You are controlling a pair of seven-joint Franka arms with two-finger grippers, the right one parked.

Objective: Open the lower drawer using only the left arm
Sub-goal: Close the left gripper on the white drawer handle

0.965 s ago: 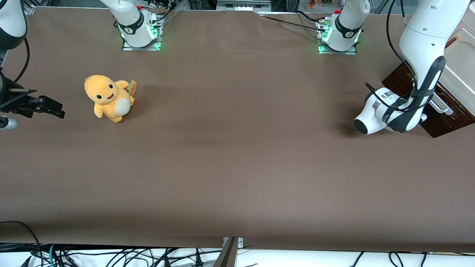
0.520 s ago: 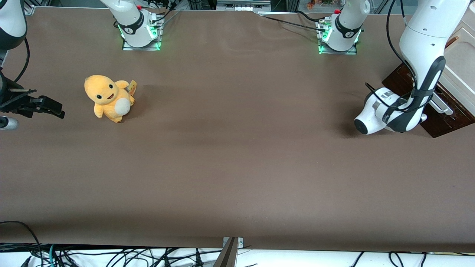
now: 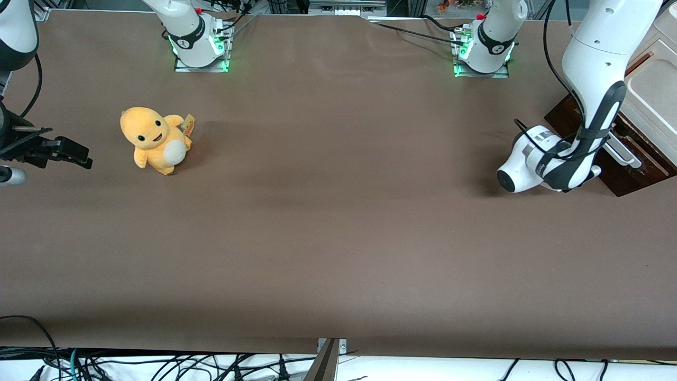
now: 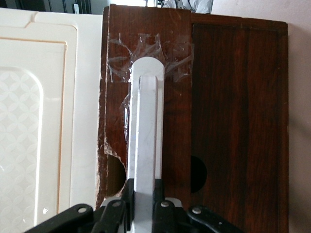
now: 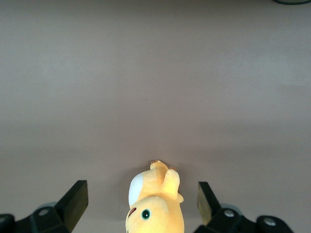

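Observation:
The lower drawer is dark-brown wood and sits at the working arm's end of the table, under a cream cabinet panel. Its long white bar handle runs along its front. The left arm reaches down in front of it, and its wrist hides the gripper in the front view. In the left wrist view the black gripper is shut on the white handle, one finger on each side of the bar. The dark drawer front lies beside the cream panel.
A yellow plush toy sits on the brown table toward the parked arm's end, and it also shows in the right wrist view. Two arm bases lit green stand at the table's edge farthest from the front camera.
The left arm's wrist has shifted a little toward the parked arm's end of the table, and the white handle has moved with it. The plush toy has not moved.

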